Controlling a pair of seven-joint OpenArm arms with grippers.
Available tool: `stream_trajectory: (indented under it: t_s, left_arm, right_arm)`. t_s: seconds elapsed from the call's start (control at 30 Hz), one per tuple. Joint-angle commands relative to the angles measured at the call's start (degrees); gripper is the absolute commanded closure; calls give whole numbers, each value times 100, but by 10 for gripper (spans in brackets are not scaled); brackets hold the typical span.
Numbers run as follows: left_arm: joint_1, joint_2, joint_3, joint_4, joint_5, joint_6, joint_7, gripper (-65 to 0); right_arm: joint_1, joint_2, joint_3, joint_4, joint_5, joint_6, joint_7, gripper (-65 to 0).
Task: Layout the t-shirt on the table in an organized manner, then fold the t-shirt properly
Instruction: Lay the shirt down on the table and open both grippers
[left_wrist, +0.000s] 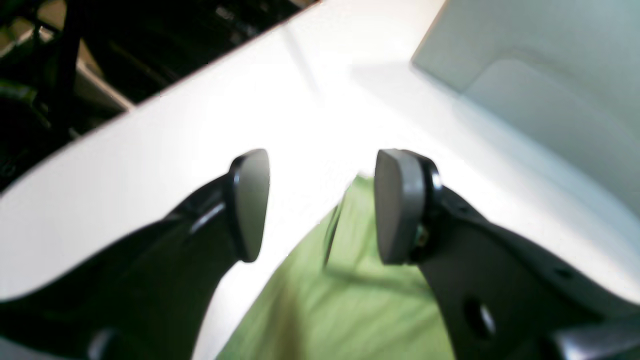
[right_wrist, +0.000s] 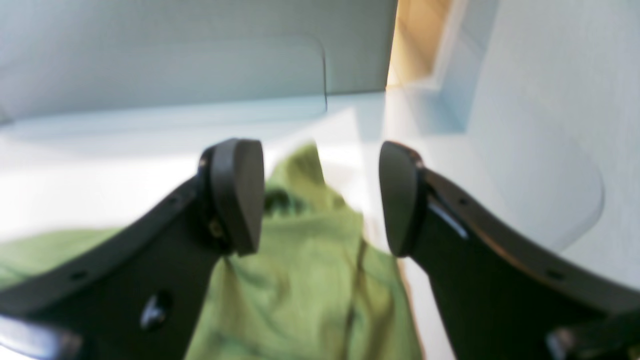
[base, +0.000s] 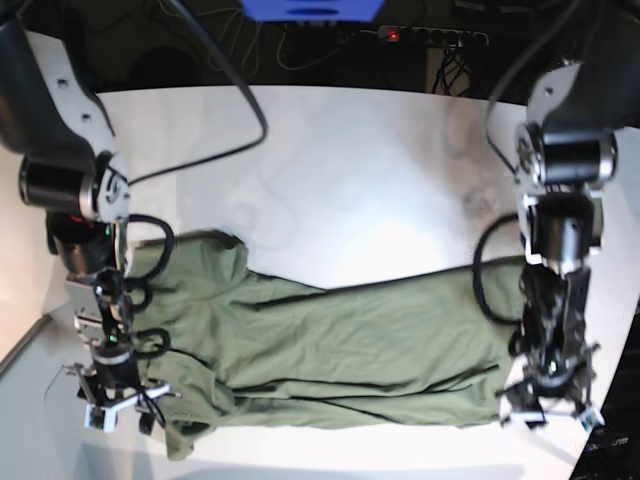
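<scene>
Left gripper (left_wrist: 322, 205) and right gripper (right_wrist: 320, 197): jaws parted, gripping nothing, each poised above 1 end of the olive t-shirt (base: 340, 355), which lies stretched lengthwise near the white table's (base: 350, 170) front edge, apparently for spreading.

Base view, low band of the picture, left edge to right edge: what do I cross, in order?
Right arm's hand with open jaws → olive green cotton t-shirt spread lengthwise across the smooth white table → left arm's hand at the shirt's right end.
</scene>
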Motion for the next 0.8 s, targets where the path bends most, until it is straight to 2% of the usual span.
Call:
stream_trajectory:
  t_s: [0.0, 0.17, 0.4, 0.6, 0.77]
  left_arm:
    - [66, -38, -4, 277, 29, -11, -114, -326]
    - [1341, -82, 5, 1359, 46, -11, -114, -326]
    - [2967, -258, -4, 2563, 37, -11, -114, -327]
    - [3073, -275, -4, 1948, 46, -55, -140, -327]
    - [2545, -275, 23, 1236, 81, -64, -140, -327]
  right_arm:
    - [175, 84, 7, 96, 29, 27, 197, -365]
    - [-440, 251, 25, 307, 38, 27, 206, -365]
    - [-1706, 259, 34, 1696, 38, 27, 197, -365]
    - [-2876, 136, 51, 3059, 56, 19, 153, -365]
    - [-3737, -75, 271, 3929, 56, 19, 153, -365]
